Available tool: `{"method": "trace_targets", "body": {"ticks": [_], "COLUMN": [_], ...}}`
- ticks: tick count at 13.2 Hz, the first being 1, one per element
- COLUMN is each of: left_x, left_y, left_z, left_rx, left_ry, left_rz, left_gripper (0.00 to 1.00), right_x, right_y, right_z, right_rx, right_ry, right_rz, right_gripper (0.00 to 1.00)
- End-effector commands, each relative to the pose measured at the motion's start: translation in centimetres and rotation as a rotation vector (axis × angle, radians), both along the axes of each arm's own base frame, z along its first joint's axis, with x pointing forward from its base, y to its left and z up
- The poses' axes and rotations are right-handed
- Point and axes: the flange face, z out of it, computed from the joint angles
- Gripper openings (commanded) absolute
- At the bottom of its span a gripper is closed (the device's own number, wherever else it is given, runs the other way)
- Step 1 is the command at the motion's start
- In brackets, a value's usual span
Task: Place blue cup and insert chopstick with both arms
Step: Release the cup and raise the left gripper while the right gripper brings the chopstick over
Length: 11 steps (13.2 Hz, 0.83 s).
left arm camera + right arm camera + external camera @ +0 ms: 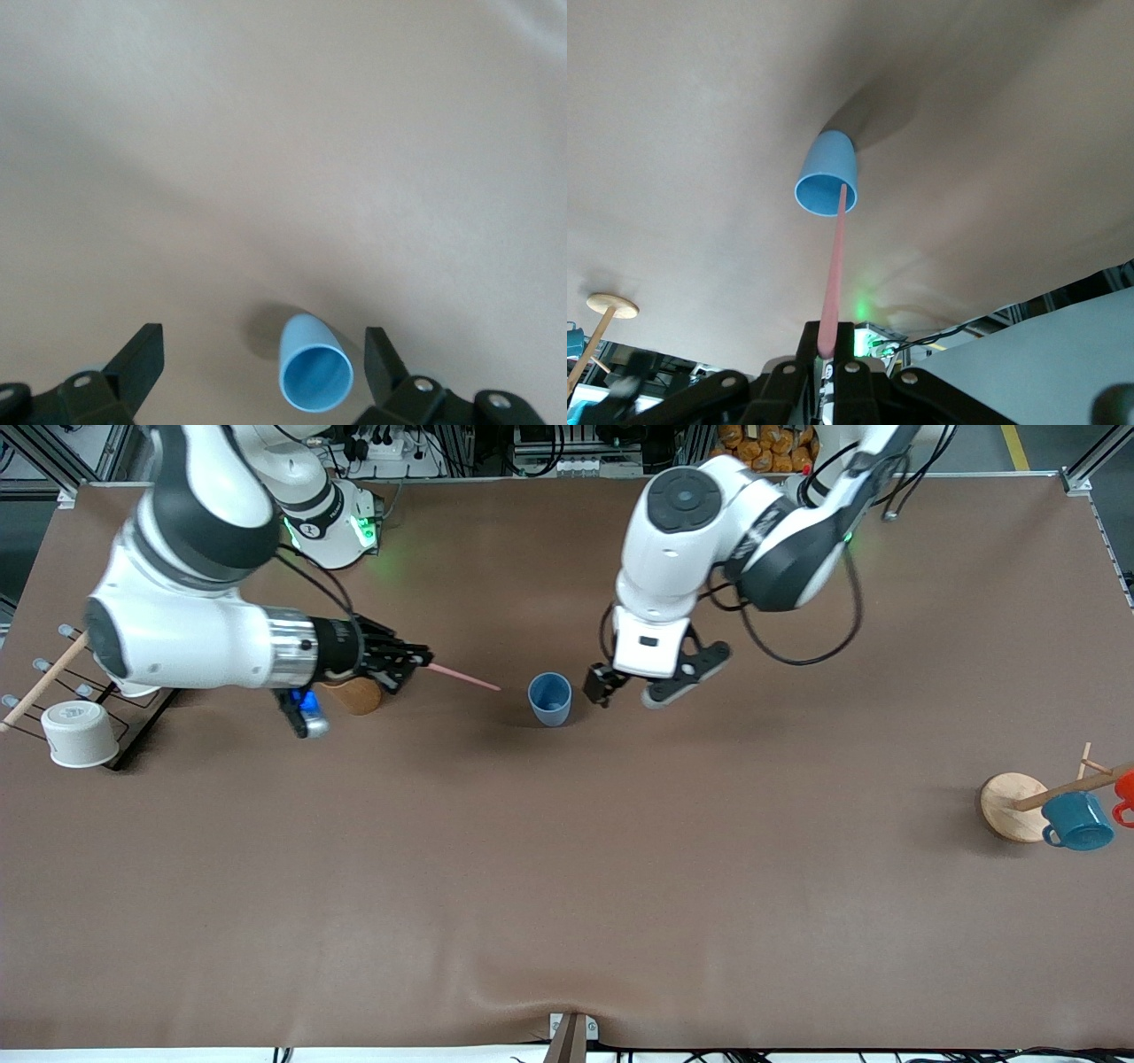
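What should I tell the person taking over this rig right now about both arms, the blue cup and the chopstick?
Left end effector: open, empty, beside the blue cup toward the left arm's end of the table.
Right end effector: shut on the chopstick, which points at the cup; its tip is short of the rim.
Done: cup stands upright, mid-table, released.
Left: move the chopstick over the cup's mouth, tip it in, let go.

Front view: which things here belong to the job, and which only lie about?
For the job:
- blue cup, upright at mid-table
- chopstick, held by the right gripper
- left gripper, open beside the cup

Lying about:
- teal mug
- white cup
- wooden cup
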Motion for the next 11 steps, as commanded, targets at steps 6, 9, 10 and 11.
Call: {"method": "trace_targets", "body": {"ticks": [6,9,10,11], "left_x": [6.5,7.3,7.6,7.8], "left_y": [11.9,15.9,16.9,18.3], "left_z": [7.1,8.1,8.3,9.2], "left_rx": [0.063,0.097,0.103,0.11], "left_ry": [-0.031,-0.015,-0.008,-0.008], "left_rz": [-0.161,-0.249,-0.278,-0.286], "left_gripper": [1.0,1.0,1.0,1.0], "right_x": [-2.8,-3.2,-3.5,-3.8], "right_y": [5.6,7.2,7.6,8.1], "right_z": [-1.6,-2.4,-2.7,-3.3], "right_rx": [-0.02,-0.028,-0.032,-0.037], "right_ry": [-0.015,-0.024,-0.025,-0.026], "right_rz": [-0.076,-0.071,-0.066,-0.063], "right_gripper": [0.0,0.0,0.0,0.0]}}
